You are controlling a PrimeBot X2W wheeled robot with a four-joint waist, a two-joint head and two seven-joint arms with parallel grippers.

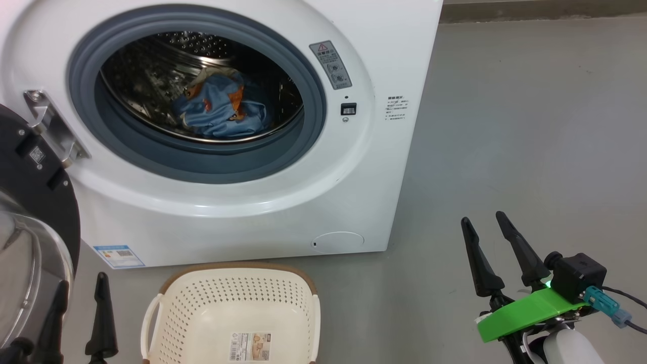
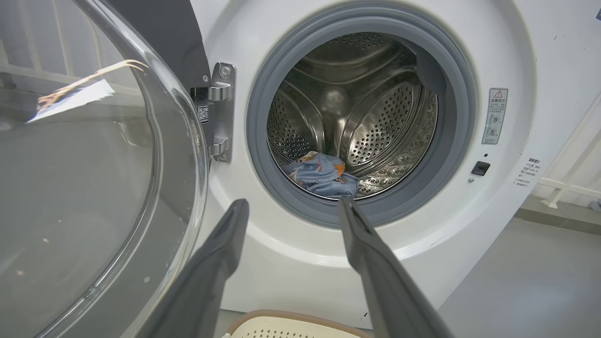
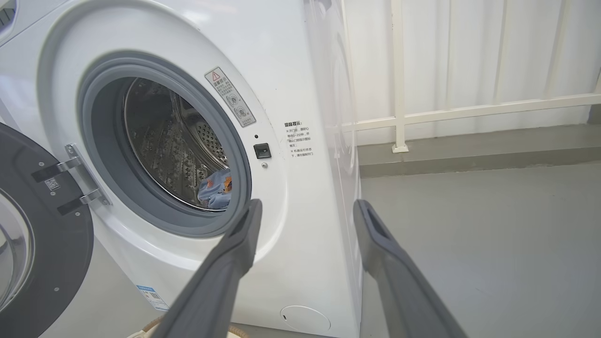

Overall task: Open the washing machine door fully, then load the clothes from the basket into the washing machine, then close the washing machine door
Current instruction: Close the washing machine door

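1. Closest in, the left gripper (image 2: 293, 204) hangs with its two dark fingers spread apart and holding nothing, aimed at the lower lip of the washing machine (image 1: 394, 50) opening.
2. The right gripper (image 1: 482, 218), on a green mount (image 1: 525, 311), stands off the machine's right front corner, fingers likewise apart and holding nothing, over the grey floor (image 1: 530, 126).
3. The basket (image 1: 202, 303) sits on the floor just in front of the machine's base, between the two grippers, its floor label (image 1: 250, 346) showing.
4. The washing machine door (image 1: 30, 172) is swung wide on its steel hinge (image 1: 50, 126) at the machine's left. Its glass bowl (image 1: 25, 263) bulges just beside the left gripper and screens that side.
5. The machine's front carries a blue sticker (image 1: 119, 255) low on the left, a round cap (image 1: 337, 241) low on the right, and a warning label (image 1: 331, 64) right of the opening.
6. Inside the grey-blue gasket (image 1: 313, 101), the clothes (image 1: 217, 108), light blue with orange print, lie bunched at the bottom of the steel drum (image 1: 167, 65).
7. A white railing (image 3: 399, 94) runs beyond the machine's right side.
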